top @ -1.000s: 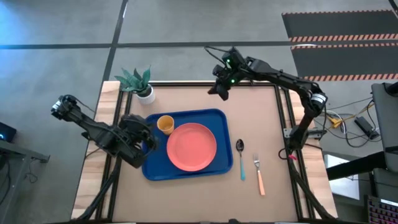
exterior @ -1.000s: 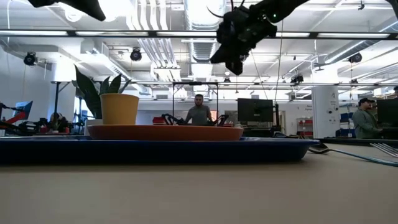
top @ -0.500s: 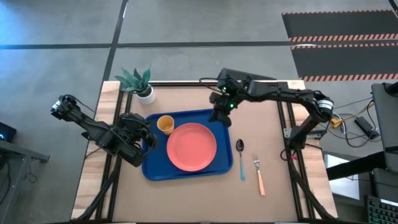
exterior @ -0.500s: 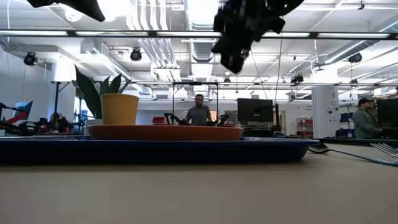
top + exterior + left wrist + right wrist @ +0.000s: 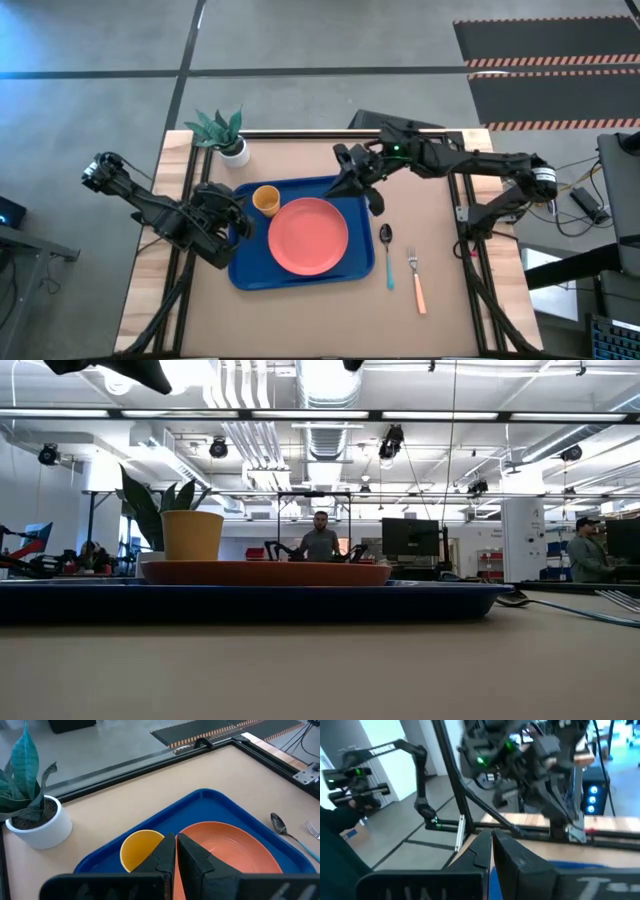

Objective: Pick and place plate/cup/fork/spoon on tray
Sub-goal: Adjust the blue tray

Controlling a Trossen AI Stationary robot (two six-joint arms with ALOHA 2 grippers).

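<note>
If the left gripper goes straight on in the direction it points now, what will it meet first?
Probably the cup or the plate: the shut left gripper points at the line where both meet on the tray. Depth is unclear.

In the low view the plate's edge is hiding the base of the cup [image 5: 192, 535] and the tray rim is hiding all but the edge of the plate [image 5: 265, 572], while the fork [image 5: 618, 598] is running off the picture's side. The right end effector [image 5: 372, 200] is masking the tray's far right corner from above. In the right wrist view the other arm is smearing into a blur.
</note>
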